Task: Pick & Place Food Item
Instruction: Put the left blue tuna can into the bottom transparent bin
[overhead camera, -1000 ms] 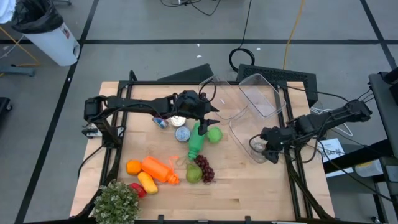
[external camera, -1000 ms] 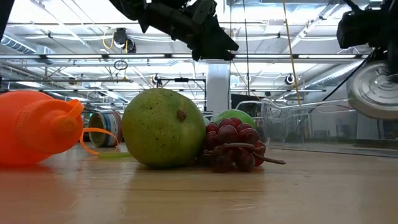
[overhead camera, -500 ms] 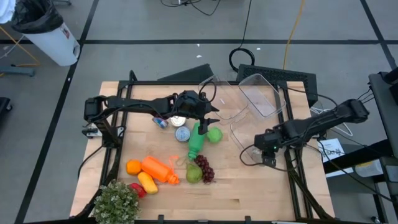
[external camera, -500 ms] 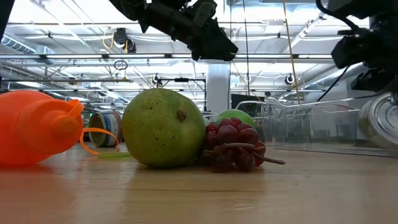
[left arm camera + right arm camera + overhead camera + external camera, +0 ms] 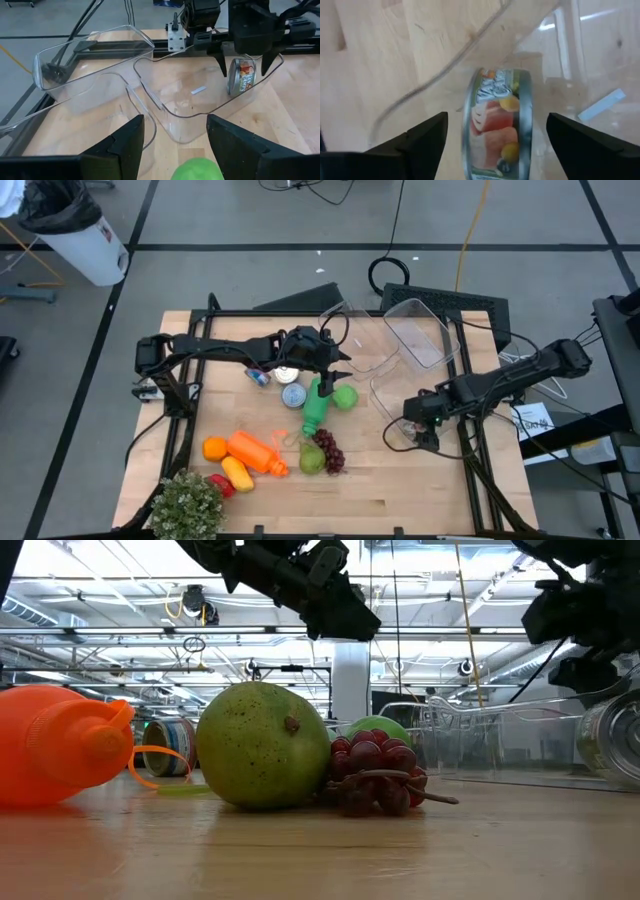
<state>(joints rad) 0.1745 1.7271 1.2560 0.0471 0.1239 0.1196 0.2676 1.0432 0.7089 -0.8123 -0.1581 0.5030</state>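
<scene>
A small food can [image 5: 497,117] lies on its curved side on the floor of a clear plastic container [image 5: 392,392] at the table's right. My right gripper [image 5: 421,430] stands open over it, one finger [image 5: 427,142] off each flat end with a gap on both sides. My left gripper [image 5: 327,370] hangs open, well above the table near its middle, over a green apple [image 5: 197,170] and a green bottle [image 5: 314,408]. A pear [image 5: 262,745] and grapes [image 5: 375,775] lie nearer the front edge.
Two more clear containers [image 5: 418,330] [image 5: 352,345] stand at the back, right of the middle. Two cans [image 5: 292,395] [image 5: 260,377] lie by the left gripper. An orange bottle [image 5: 255,452], an orange [image 5: 214,448] and a potted plant [image 5: 188,505] sit front left.
My right gripper has gone down and a little toward the table's left with the can, set it on the container's floor, then opened and let go. The can now lies there between the parted fingers.
</scene>
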